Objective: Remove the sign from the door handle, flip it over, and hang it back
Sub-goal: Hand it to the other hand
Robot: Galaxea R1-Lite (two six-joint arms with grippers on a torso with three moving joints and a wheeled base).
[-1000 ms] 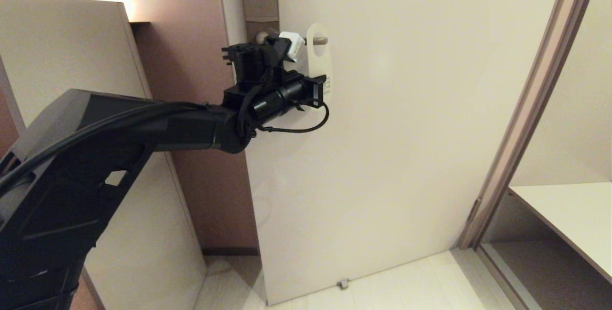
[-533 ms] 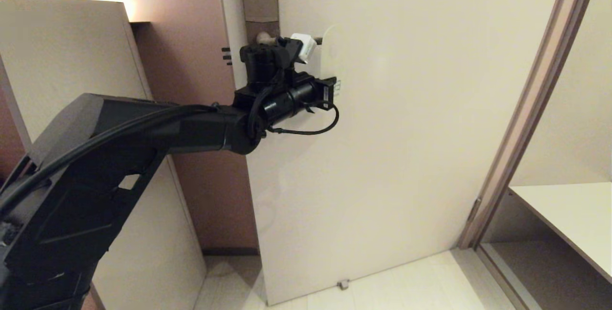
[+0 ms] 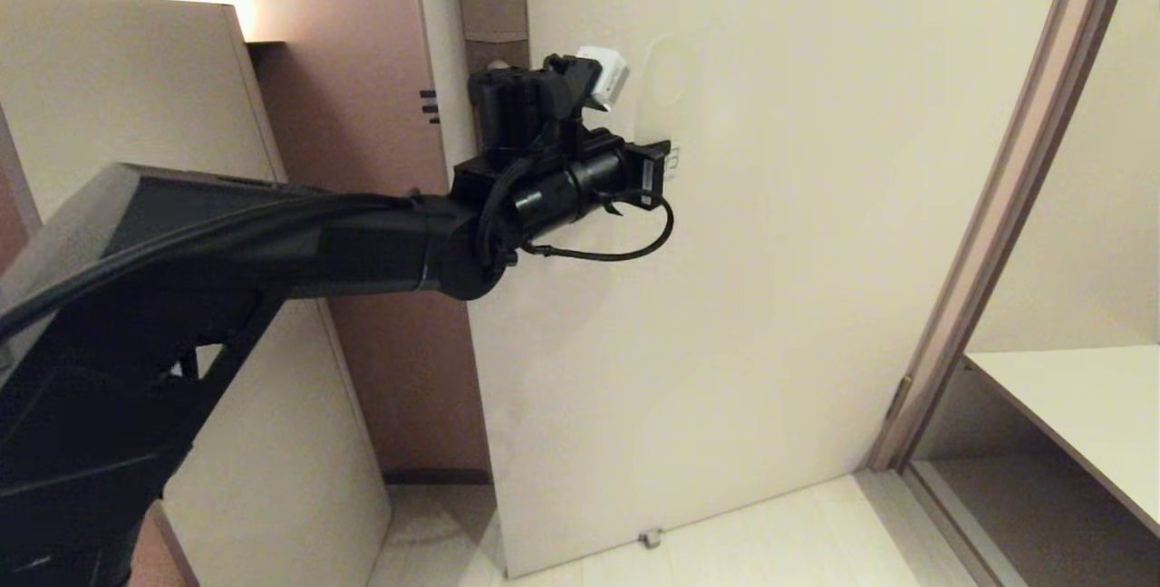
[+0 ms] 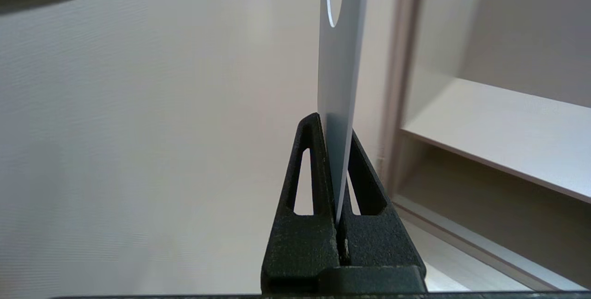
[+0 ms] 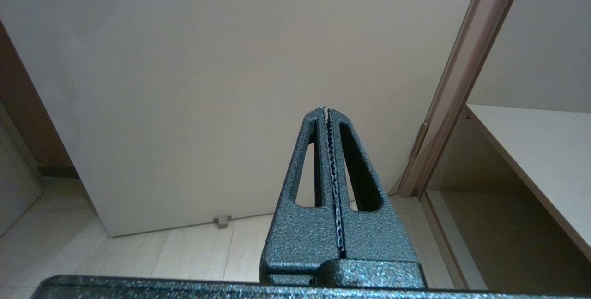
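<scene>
The sign (image 3: pixel 657 125) is a pale flat hanger with a round hole near its top, and it almost blends into the cream door (image 3: pixel 779 297). My left gripper (image 3: pixel 659 167) is shut on its lower end and holds it upright in front of the door. In the left wrist view the sign (image 4: pixel 341 59) shows edge-on, pinched between the black fingers of the left gripper (image 4: pixel 334 123). The door handle is almost wholly hidden behind my left wrist. My right gripper (image 5: pixel 325 110) is shut on nothing, hangs low and faces the door's lower part.
A brown door frame (image 3: pixel 997 206) stands to the right, with a pale shelf (image 3: pixel 1078 406) beyond it. A tall beige panel (image 3: pixel 136 116) stands at the left. A small door stop (image 3: pixel 649 537) sits on the floor at the door's foot.
My left gripper has carried the sign to the right and slightly up, sliding its hole off the handle. The right arm has not moved.
</scene>
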